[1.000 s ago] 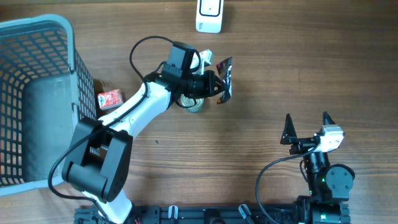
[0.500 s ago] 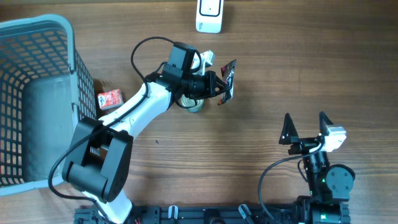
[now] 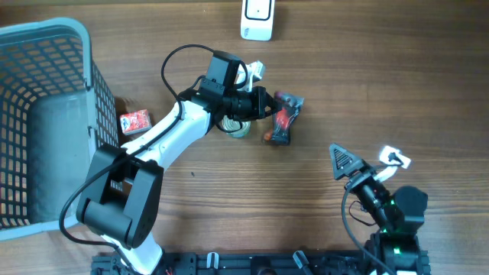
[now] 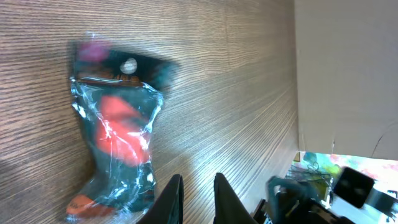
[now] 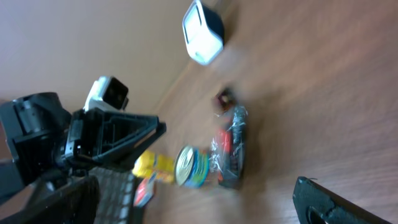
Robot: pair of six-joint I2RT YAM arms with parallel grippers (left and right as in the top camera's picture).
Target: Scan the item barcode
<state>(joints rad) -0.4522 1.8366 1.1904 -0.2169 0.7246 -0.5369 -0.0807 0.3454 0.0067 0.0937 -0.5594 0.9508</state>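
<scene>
Okay, left claw [image 3: 267, 107] first. Its fingers are pinched nearly together with only a thin slit between them, and they hold nothing. The task item, a sealed clear packet [image 3: 285, 117] with red and black contents and a dark hang-tab, is in the air just beside those fingertips. From the left wrist view I can't tell if it touches them.

I see no barcode on the upward face, so the code may be underneath or lost in the glare off the plastic.

The white scanner [image 3: 257, 18] sits at the far edge of the counter, well apart from the packet. With nothing presented to it, I judge the scan not yet done.

The right claw [image 3: 368, 162] is spread wide over the near right corner and angled toward the middle. Its camera frames the packet, a tin can [image 5: 189, 165] and the scanner, which looks to me like a ready-to-receive pose.

A small red box [image 3: 135, 121] lies beside the grey basket [image 3: 46, 30] on the left, out of the way.

My worry is that slippery, crinkly film gives the fingers little edge to catch.
</scene>
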